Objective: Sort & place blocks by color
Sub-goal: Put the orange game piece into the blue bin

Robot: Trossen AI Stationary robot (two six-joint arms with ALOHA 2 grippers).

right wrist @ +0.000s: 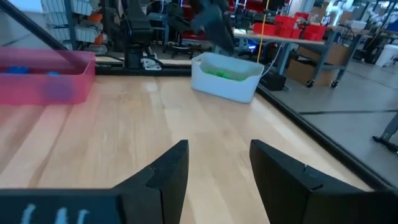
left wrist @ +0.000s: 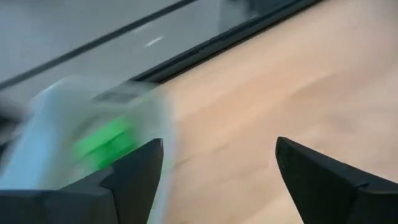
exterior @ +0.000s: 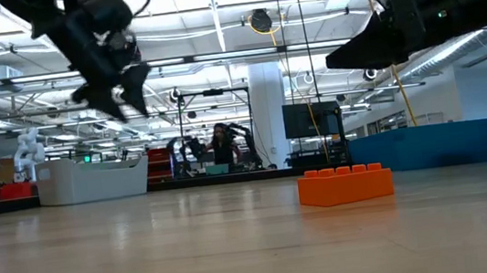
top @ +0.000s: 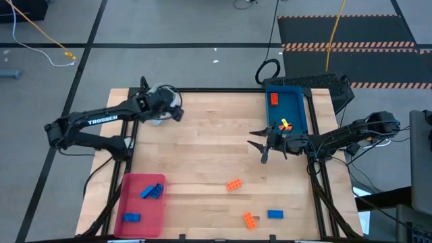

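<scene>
My left gripper (top: 177, 111) hangs open above the pale tray (top: 156, 113) at the table's far left; a green block (left wrist: 106, 143) lies in that tray. My right gripper (top: 259, 145) stands open and level beside the near end of the blue tray (top: 302, 108), nothing between its fingers (right wrist: 171, 165). An orange block (top: 275, 98) lies in the blue tray. Two orange blocks (top: 233, 184) (top: 249, 219) and a blue block (top: 275, 214) lie on the table near its front. Blue blocks (top: 152, 191) lie in the red tray (top: 138, 202).
The wooden table (top: 209, 135) has bare room in its middle, between the pale, blue and red trays. A dark frame runs along its edges. In the low view the nearest orange block (exterior: 346, 185) sits on the wood, with the room beyond.
</scene>
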